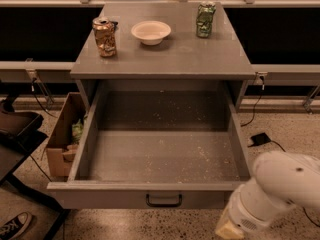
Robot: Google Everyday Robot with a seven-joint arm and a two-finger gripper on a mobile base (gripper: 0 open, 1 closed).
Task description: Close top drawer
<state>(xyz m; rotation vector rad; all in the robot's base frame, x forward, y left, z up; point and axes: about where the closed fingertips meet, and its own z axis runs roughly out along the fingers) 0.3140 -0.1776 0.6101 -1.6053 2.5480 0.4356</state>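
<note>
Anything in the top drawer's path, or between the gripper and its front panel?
Nothing visible. The top drawer holds only crumbs, so nothing blocks its slide in. The gripper sits low at the front panel's right end, nothing between them.

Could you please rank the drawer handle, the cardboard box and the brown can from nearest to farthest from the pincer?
The pincer is at lower right, by the top drawer's front corner.
1. Drawer handle, centred on its front.
2. Cardboard box, left of the drawer.
3. Brown can, front left on the cabinet top.
</note>
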